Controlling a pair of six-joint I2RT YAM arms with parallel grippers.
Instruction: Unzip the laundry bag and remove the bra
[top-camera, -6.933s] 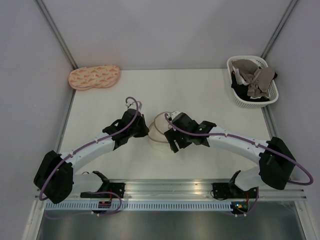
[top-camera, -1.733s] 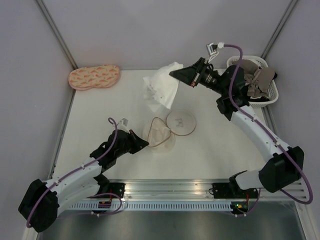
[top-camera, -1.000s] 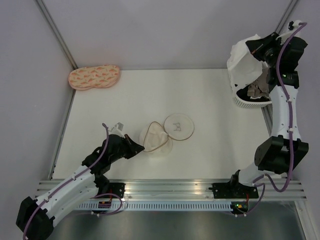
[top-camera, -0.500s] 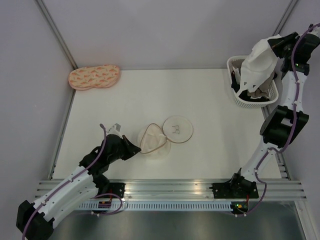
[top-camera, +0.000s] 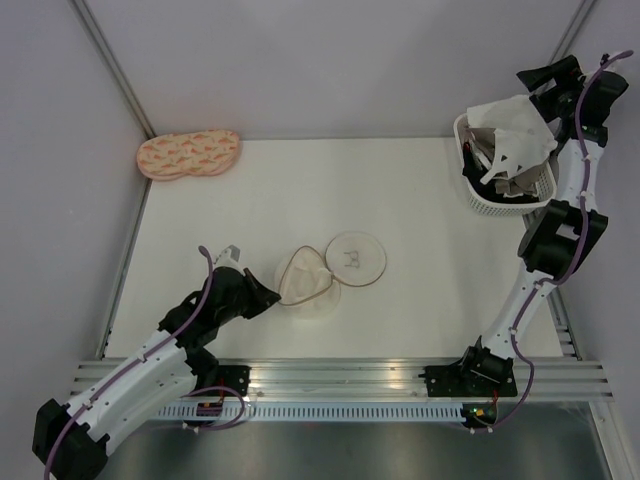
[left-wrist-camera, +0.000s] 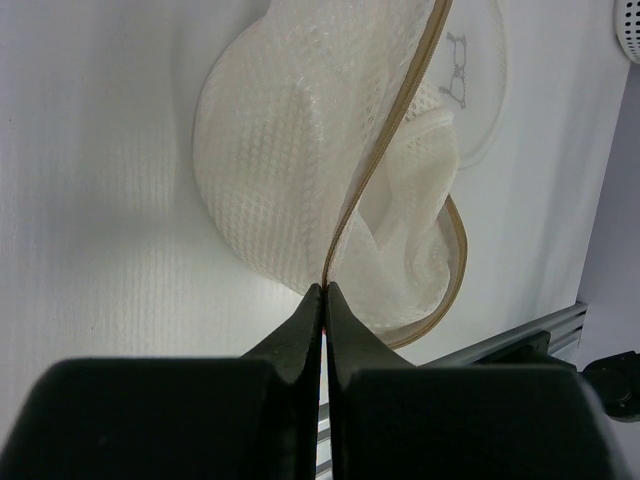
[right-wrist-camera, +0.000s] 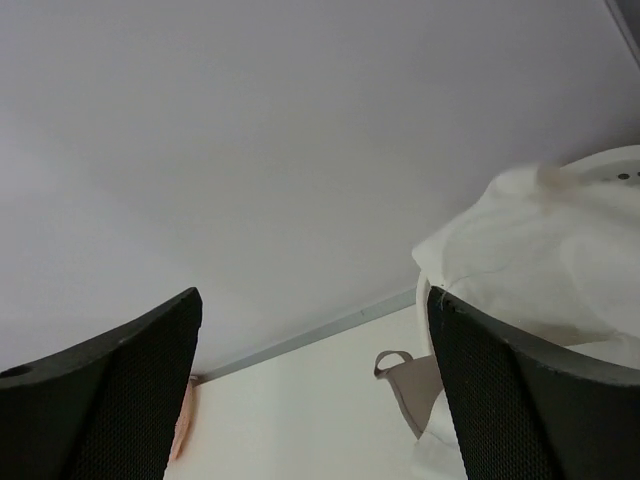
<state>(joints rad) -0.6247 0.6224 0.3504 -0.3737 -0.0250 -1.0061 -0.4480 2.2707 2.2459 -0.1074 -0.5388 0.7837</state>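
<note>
Overhead view of the white table (top-camera: 430, 300), read left to right with 12 o'clock at the far wall. At 10 o'clock, a pink-orange patterned pouch (top-camera: 188, 154) lies against the back edge, well apart from both arms.

The left arm reaches in from 7 o'clock. The left gripper (top-camera: 270, 297) sits low over the table, and its wrist view shows the two fingertips pressed together on the tan zipper rim of the laundry bag (left-wrist-camera: 290, 150), with no gap between them. The rim runs up and away from the pinch at about 1 o'clock.

The laundry bag (top-camera: 305, 280) lies just short of the table's centre, unzipped and spread into two halves. The mesh half is next to the gripper. The disc face with the small black drawing lies flat at its 2 o'clock side, the two halves touching.

At 2 o'clock stands a white basket (top-camera: 495, 206) holding beige and black clothes. The bra (top-camera: 515, 125) is draped over the top of this basket.

The right gripper (top-camera: 545, 78) hangs high, just off the bra's 1 o'clock side. Its wrist view shows the fingers (right-wrist-camera: 100, 390) spread wide, the wall and the table between them, and the bra (right-wrist-camera: 540, 250) beyond the right-hand finger.
</note>
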